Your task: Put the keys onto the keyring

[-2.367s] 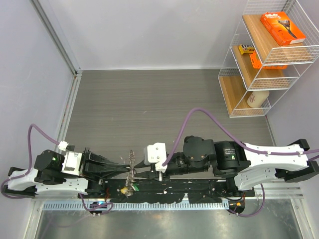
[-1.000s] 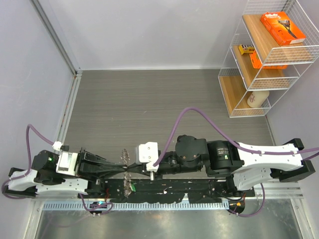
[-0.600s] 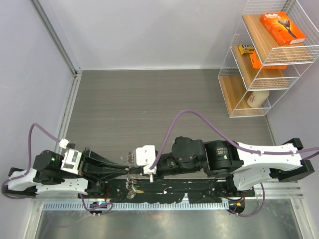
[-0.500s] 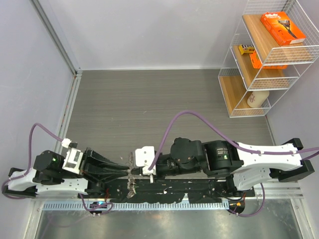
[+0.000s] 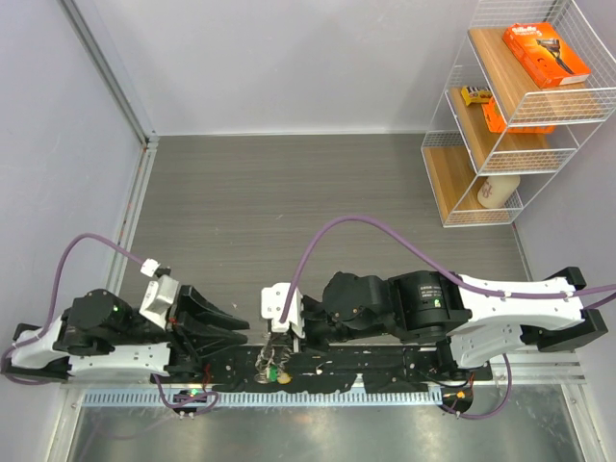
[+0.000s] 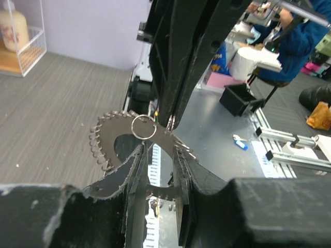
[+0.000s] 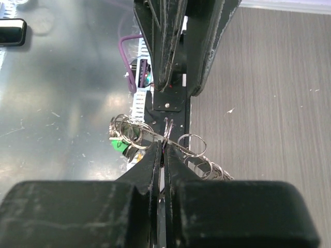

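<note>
The left gripper (image 5: 244, 332) had opened since half a second before, letting go of the keyring (image 5: 273, 364), and its wrist had turned. The right gripper (image 5: 279, 339) had shifted slightly right with the ring.

In the left wrist view the left gripper (image 6: 158, 152) stood with its jaws a little apart and nothing between them, just short of the keyring (image 6: 143, 126). The right gripper (image 7: 164, 144) was clamped on the keyring (image 7: 191, 143), its fingers pressed together over the thin wire. Small wire rings fanned out on both sides of the grip, and a green tag (image 7: 120, 145) hung on the side towards the metal edge. The keyring hung over the near edge of the table (image 5: 289, 212), between the two arms.
</note>
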